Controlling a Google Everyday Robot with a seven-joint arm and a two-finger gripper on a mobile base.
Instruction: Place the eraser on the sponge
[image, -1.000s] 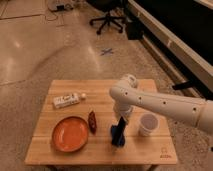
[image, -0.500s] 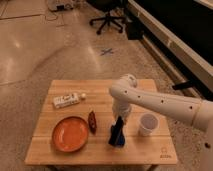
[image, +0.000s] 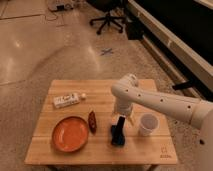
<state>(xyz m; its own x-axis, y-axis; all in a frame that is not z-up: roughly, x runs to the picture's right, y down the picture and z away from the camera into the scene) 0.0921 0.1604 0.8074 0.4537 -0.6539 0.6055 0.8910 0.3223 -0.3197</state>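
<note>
1. The fingers point straight down, right of the plate and near it, at the end of the white arm. They are pale and spread wide at the dark block below, so they have let go of it.
2. The eraser is that dark block, right under the fingers. A bluish sliver at its foot looks to be the sponge, which lies flat on the tabletop. The eraser seems to meet the sponge or sit just above it. This fits an eraser just set down.
3. Handling, as I judge it:
   - The eraser is likely light and stiff, with smooth sides.
   - It is best held across its narrow width near mid-length.
   - The sponge is soft and gives, so an eraser landing on end or off-centre could tip off.
4. Containers:
   - The plate shows only its own orange face.
   - The white cup stands upright, further right of the plate, and I cannot make out what is in it.
5. A capped tube lies behind the plate, and a brown oval thing lies just to its right.
</note>
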